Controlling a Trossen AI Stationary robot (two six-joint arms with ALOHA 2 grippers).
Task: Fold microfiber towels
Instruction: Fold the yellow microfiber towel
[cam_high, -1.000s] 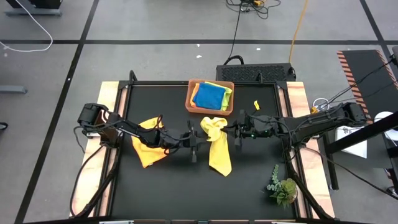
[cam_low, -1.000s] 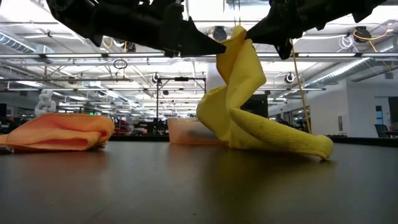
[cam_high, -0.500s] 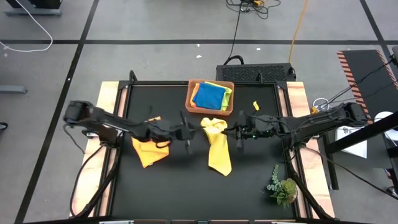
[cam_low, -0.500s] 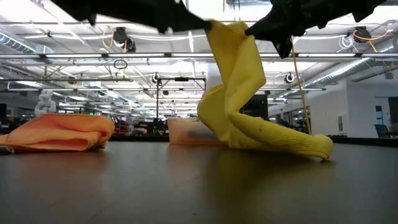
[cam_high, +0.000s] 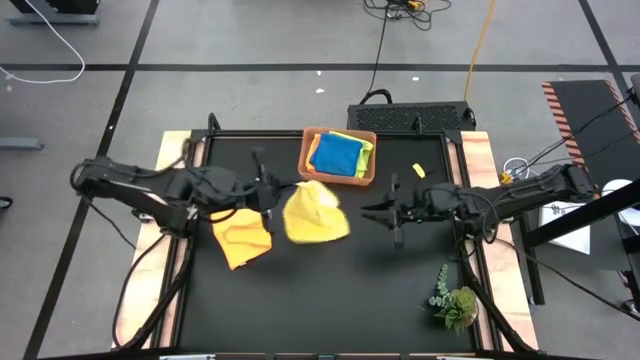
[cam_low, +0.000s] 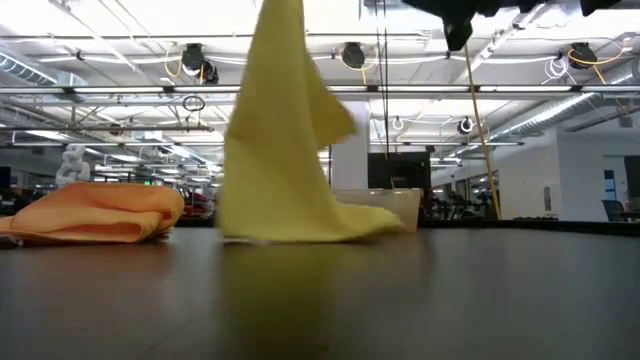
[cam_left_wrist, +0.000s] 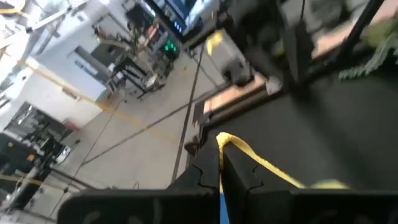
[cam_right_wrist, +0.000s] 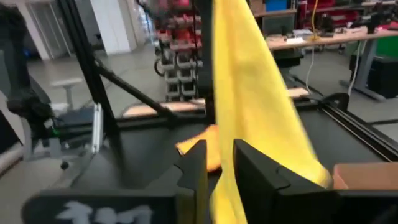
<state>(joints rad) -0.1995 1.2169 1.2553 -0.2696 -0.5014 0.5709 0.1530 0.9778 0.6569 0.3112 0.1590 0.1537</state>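
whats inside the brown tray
In the tray: a blue towel on top, with lime green and yellow edges showing beneath it. Anything deeper is covered.

My black desk (cam_high: 320, 290) carries an orange towel (cam_high: 243, 240), a brown tray (cam_high: 337, 175), and a plant sprig (cam_high: 455, 300).

A yellow towel (cam_low: 280, 150) hangs from above, its lower edge spread on the dark tabletop (cam_low: 400, 300). An orange towel (cam_low: 95, 213) lies folded near it. A pale tray (cam_low: 390, 208) sits behind.
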